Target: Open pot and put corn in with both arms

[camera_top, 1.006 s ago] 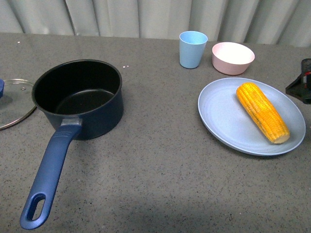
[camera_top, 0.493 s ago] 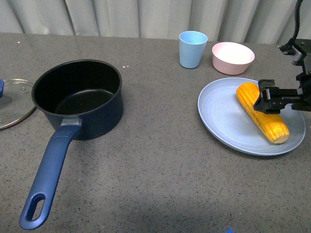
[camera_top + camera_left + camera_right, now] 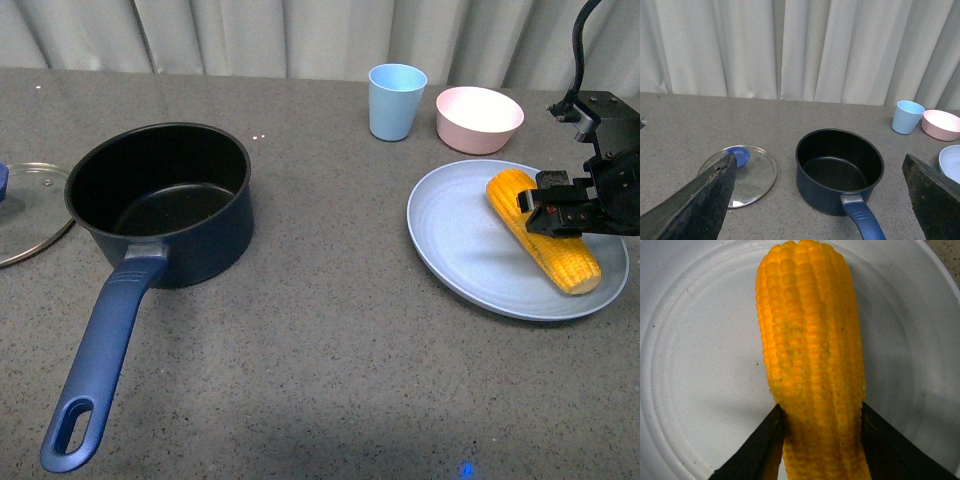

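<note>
On the right side of the grey countertop (image 3: 330, 330), the corn cob (image 3: 540, 232) is lying aslant across a pale blue plate (image 3: 455, 250), its thick end pointing away from the robot. The right gripper (image 3: 556, 210) is reaching over the plate from the right and clamping the cob near its middle. In the right wrist view its two black fingers (image 3: 756, 450) are pressing flat against opposite sides of the kernels (image 3: 812, 355). Whether the cob is resting on the plate or just clear of it, I cannot tell. On the left, the dark navy saucepan (image 3: 160, 200) is standing open and empty, its long blue handle (image 3: 100, 365) pointing toward the robot. The glass lid (image 3: 28, 212) is lying flat just beside it at the left edge of the front view. The left gripper (image 3: 818, 160) is held level, back from the pan and lid, with its fingers (image 3: 700, 205) spread wide, holding nothing. Behind the plate, a light blue cup (image 3: 396, 100) and a pink bowl (image 3: 479, 118) are sitting side by side.
</note>
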